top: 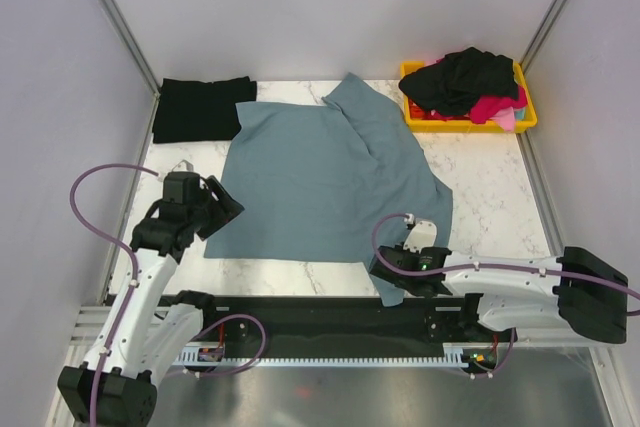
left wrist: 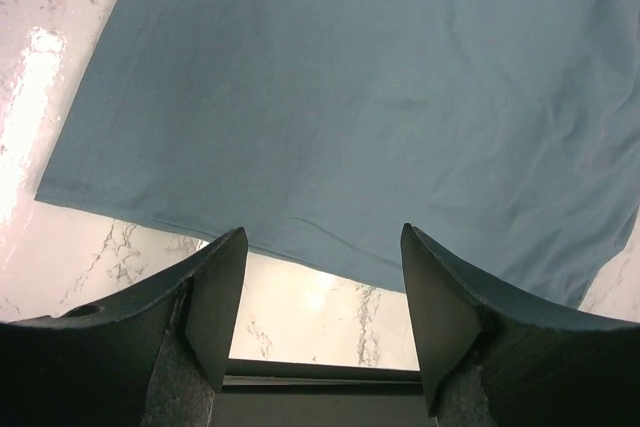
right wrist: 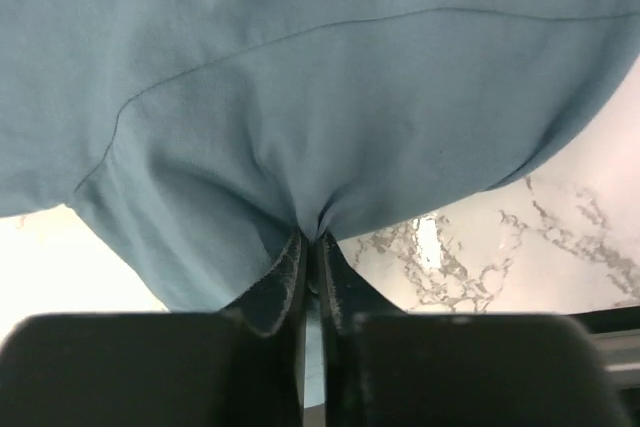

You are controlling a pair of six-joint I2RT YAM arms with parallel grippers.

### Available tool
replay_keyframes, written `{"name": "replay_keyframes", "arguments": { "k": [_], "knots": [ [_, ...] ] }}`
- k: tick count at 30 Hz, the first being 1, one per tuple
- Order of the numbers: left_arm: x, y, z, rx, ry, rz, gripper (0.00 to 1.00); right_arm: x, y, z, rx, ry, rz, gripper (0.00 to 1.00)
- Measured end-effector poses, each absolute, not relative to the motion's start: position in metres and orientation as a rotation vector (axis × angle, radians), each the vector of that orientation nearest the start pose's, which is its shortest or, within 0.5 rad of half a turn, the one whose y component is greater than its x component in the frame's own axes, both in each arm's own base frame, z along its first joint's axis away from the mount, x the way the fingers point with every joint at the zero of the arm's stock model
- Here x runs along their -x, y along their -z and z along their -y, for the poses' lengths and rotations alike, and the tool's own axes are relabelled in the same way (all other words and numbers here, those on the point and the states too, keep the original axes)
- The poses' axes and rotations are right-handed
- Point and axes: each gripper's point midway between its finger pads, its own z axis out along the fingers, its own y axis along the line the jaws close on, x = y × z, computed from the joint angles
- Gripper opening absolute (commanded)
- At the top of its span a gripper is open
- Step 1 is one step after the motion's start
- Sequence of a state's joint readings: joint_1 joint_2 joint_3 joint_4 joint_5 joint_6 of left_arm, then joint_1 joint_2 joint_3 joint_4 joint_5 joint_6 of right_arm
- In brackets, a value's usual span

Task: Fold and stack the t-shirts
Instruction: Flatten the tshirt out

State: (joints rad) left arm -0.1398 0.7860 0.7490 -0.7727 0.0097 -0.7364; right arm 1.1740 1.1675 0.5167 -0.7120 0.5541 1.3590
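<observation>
Right gripper [right wrist: 312,245] first: my jaws are pinched together on a bunch of the blue-grey t-shirt [top: 320,177], down at its lower-right corner in the top view, close to the near table edge. The curved seam in my right wrist view suggests this is a sleeve, though I can't be sure from so close.

The rest of the shirt lies spread flat across the middle of the marble table [top: 480,182], fanning up and to the left of that pinch. Its long axis looks to run left to right across the frame.

Now the left gripper [top: 226,209]. My fingers are spread wide with nothing between them, and I hover just beside the shirt's lower-left corner. In the left wrist view the cloth edge runs right across the gap, just ahead of the fingertips [left wrist: 232,247], with the corner in view near the left of the frame.

So each arm has its own near corner, the left arm one short reach from its grab.

A folded black t-shirt [top: 200,107] waits at upper left. More shirts sit heaped in the yellow bin [top: 528,119] at upper right.
</observation>
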Motion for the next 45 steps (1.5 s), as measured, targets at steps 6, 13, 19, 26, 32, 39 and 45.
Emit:
{"name": "replay_keyframes", "arguments": {
  "k": [6, 13, 19, 26, 32, 39, 45],
  "knots": [
    [-0.224, -0.149, 0.062, 0.7, 0.421, -2.322, 0.71, -0.13, -0.021, -0.153, -0.31, -0.059, -2.509, 0.0],
    [-0.223, -0.149, 0.064, 0.693, 0.438, -2.327, 0.71, -0.173, -0.106, -0.194, -0.232, -0.068, -2.397, 0.0],
    [-0.223, -0.151, 0.065, 0.688, 0.444, -2.323, 0.71, -0.255, -0.149, -0.222, -0.257, -0.058, -2.331, 0.52],
    [-0.222, -0.151, 0.068, 0.674, 0.455, -2.329, 0.71, -0.343, -0.096, -0.161, -0.334, 0.126, -2.478, 0.75],
    [-0.221, -0.152, 0.072, 0.65, 0.475, -2.333, 0.71, -0.309, -0.15, -0.19, -0.205, -0.094, -2.393, 0.75],
    [-0.222, -0.15, 0.074, 0.647, 0.479, -2.342, 0.71, -0.234, -0.1, -0.231, -0.048, -0.236, -2.492, 0.63],
    [-0.221, -0.153, 0.076, 0.63, 0.491, -2.332, 0.71, -0.22, -0.022, -0.203, -0.001, 0.052, -2.651, 0.59]
  ]
}}
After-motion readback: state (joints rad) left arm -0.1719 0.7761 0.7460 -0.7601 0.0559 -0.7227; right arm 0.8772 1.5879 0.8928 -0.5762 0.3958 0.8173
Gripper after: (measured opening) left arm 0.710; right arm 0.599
